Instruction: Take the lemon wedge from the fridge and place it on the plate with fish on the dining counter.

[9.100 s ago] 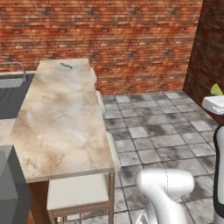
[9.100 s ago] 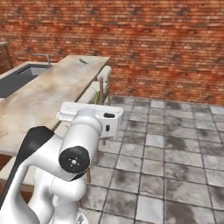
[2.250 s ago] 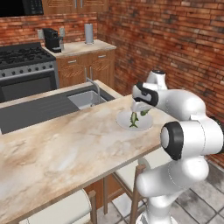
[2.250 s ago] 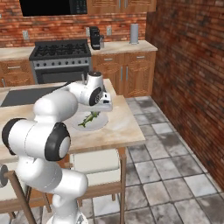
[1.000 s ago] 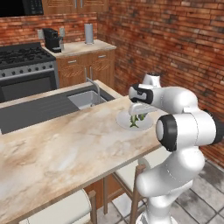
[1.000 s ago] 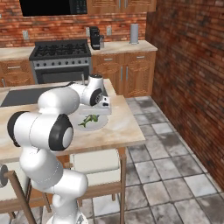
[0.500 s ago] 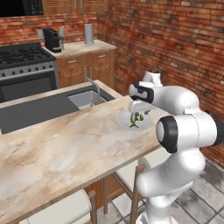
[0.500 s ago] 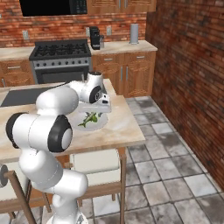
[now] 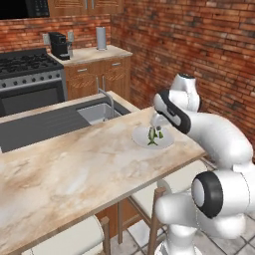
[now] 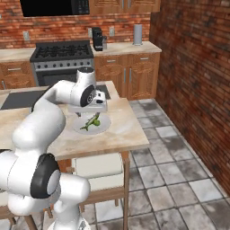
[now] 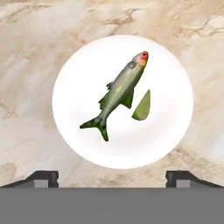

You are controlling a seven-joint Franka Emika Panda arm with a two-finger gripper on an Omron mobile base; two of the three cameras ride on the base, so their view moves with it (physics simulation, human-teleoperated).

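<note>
The lemon wedge (image 11: 142,106), a small green-yellow slice, lies on the plate with fish (image 11: 87,65), just beside the belly of the dark greenish fish (image 11: 120,89). Nothing grips it. My gripper (image 11: 112,178) hangs straight above the plate, open, its two fingertips (image 11: 41,177) spread wide on either side with nothing between them. From the base, the gripper (image 9: 156,128) hovers a little over the white plate (image 9: 167,142) near the end of the dining counter (image 9: 74,169). On the other side I see the gripper (image 10: 93,115) above the plate (image 10: 101,129).
A sink with a tap (image 9: 102,109) is set into the counter behind the plate. Stools (image 9: 174,189) stand under the counter's near edge. A stove (image 9: 30,64) and wooden cabinets with a coffee machine (image 9: 60,45) line the far wall. A brick wall (image 10: 197,81) runs along the right.
The jaws have gone from shut to wide open, and the lemon wedge now lies free on the plate. The hand has stayed over the plate.
</note>
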